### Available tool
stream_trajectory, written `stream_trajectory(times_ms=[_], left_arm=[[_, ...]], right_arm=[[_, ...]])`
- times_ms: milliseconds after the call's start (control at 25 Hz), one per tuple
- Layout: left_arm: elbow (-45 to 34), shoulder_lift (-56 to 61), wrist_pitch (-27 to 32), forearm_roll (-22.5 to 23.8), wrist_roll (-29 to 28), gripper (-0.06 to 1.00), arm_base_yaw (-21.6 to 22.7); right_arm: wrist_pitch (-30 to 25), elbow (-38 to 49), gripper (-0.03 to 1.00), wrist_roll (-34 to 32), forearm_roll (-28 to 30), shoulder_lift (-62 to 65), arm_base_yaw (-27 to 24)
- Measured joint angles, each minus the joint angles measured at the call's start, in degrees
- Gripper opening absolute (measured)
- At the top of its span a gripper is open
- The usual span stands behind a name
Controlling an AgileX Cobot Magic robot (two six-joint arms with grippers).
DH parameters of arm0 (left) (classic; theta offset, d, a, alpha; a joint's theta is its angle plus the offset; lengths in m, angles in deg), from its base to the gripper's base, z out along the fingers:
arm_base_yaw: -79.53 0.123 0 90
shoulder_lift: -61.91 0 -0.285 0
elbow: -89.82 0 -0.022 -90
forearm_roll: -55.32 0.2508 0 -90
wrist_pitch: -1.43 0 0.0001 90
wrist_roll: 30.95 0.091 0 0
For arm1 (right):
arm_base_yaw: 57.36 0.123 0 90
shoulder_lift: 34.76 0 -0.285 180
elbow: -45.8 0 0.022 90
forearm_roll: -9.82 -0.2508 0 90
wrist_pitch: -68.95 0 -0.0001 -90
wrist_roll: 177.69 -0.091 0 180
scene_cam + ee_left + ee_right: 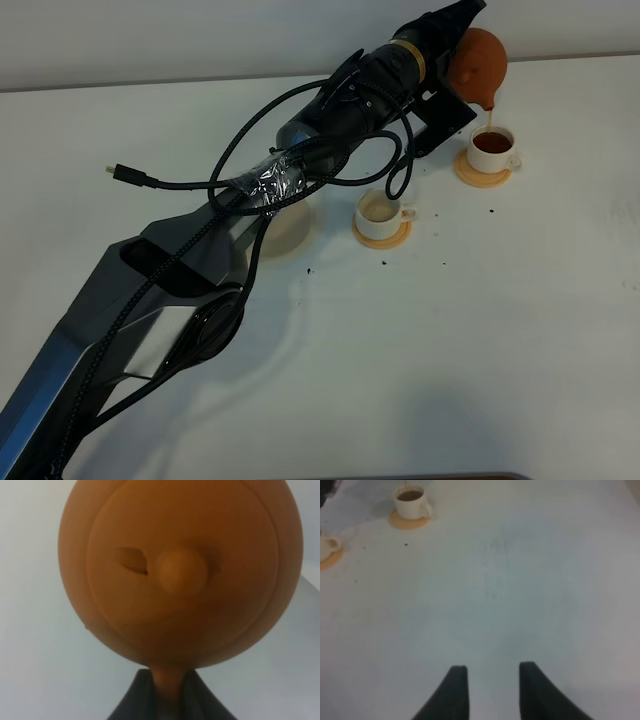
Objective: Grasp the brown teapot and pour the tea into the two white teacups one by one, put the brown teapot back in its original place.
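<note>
At the far right of the white table, we see the left gripper clamped on the loop handle of the brown clay teapot, which hangs tipped forward in the air above the farther white teacup. A thin stream of tea falls from the spout into that cup, already dark with tea close to its rim. The nearer teacup looks pale inside; we cannot tell whether it holds tea. The pale beige coaster, the pot's resting place, lies bare, partly under the arm. The right gripper hovers well apart, fingers parted, holding nothing. We judge overfilling the main risk if this tilt is held. The steep tilt could also loosen the knobbed lid, and a black cable loop hanging just beside the nearer cup could snag it
</note>
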Motion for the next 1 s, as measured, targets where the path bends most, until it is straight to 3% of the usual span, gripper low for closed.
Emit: stream_trajectory(times_ms=[400,600,1000], left_arm=[[-0.6,-0.2,-0.4,0.0,-1.0,0.11,0.0],[-0.6,-0.2,0.1,-0.1,-8.5,0.11,0.0],[-0.6,-0.2,7.7,0.1,-22.8,0.11,0.5]], right_arm=[[0.0,0.0,0.24,0.0,0.0,0.0,0.0],[0.0,0.0,0.24,0.0,0.0,0.0,0.0],[0.0,0.0,0.24,0.0,0.0,0.0,0.0]])
